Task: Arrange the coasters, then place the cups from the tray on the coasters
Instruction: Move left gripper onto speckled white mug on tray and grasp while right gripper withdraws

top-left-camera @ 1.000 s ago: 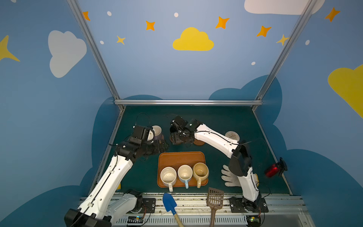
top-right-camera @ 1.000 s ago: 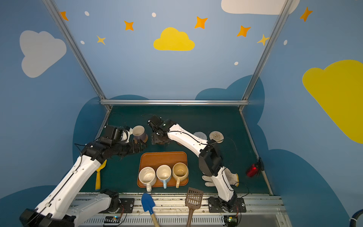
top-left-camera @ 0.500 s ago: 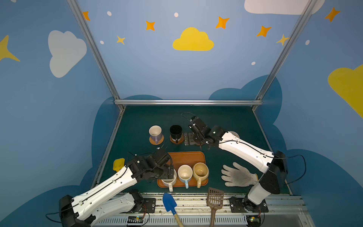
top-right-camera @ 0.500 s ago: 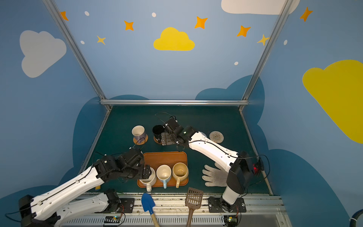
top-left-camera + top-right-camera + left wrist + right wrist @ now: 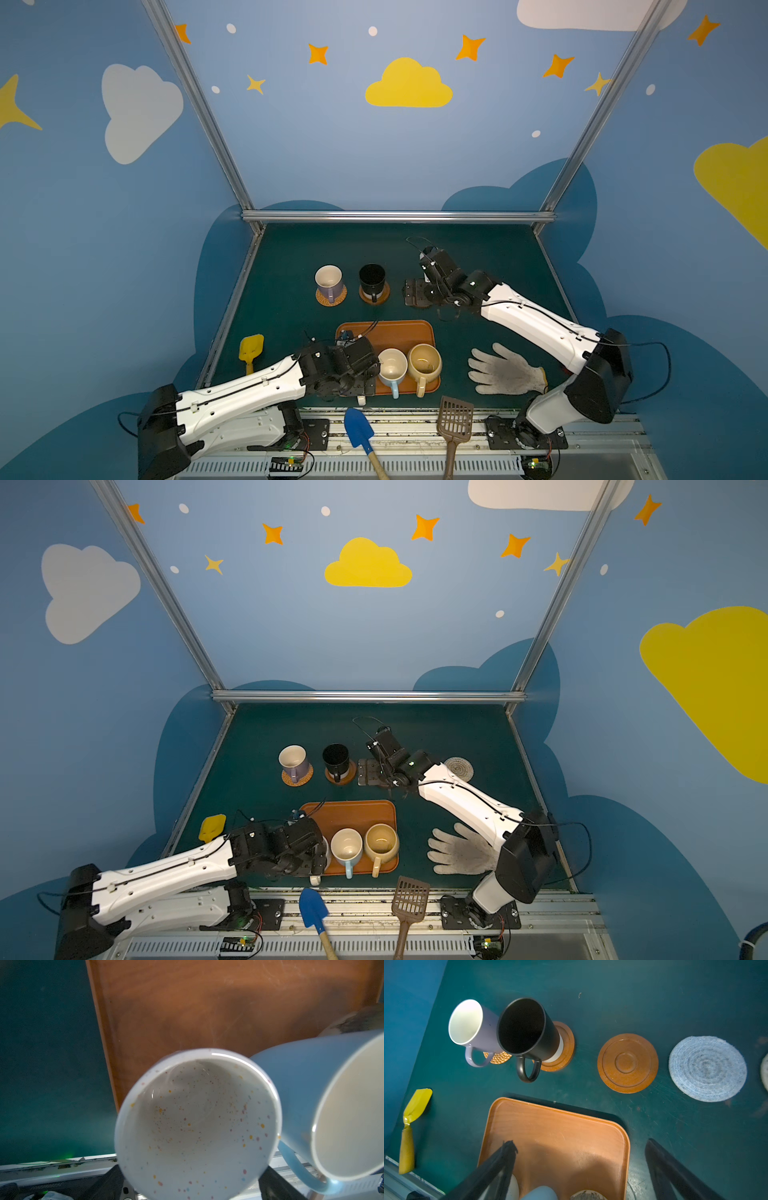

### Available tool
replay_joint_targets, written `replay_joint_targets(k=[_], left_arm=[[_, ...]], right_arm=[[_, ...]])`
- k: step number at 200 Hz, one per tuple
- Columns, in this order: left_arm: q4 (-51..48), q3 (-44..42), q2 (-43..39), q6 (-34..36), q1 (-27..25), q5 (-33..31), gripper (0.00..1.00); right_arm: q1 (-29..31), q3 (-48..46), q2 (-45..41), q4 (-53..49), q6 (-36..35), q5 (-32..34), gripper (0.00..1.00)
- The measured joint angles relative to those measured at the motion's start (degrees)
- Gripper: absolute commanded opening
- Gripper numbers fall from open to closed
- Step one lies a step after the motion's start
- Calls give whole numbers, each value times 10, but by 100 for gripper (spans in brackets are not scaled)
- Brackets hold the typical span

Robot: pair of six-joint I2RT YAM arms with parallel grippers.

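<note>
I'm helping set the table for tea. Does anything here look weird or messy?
Yes. A white work glove lies on the table beside the tray, and it has nothing to do with tea. The tan cup on the tray looks stained brown inside. Nothing has tipped or spilled.

My left arm (image 5: 249, 388) lay low across the lower left in both top views, reaching to the right. Its wrist was bent down, so my left gripper (image 5: 362, 384) pointed at the table just below the middle of the frame, jaws spread wide. My right arm (image 5: 536, 324) rose from the lower right and stretched up-left to the centre, where my right gripper (image 5: 413, 293) hung with jaws equally wide. In the right wrist view its dark fingers (image 5: 500, 1167) stood well apart.
</note>
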Motion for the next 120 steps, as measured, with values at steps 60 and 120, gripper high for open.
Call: replay_joint_targets(k=[60, 120], left_arm=[[44, -15, 38, 1, -1, 5, 76], [53, -31, 42, 11, 1, 2, 46]], right_arm=[[-5, -7, -1, 5, 2, -5, 96], [-6, -12, -1, 10, 6, -16, 95]])
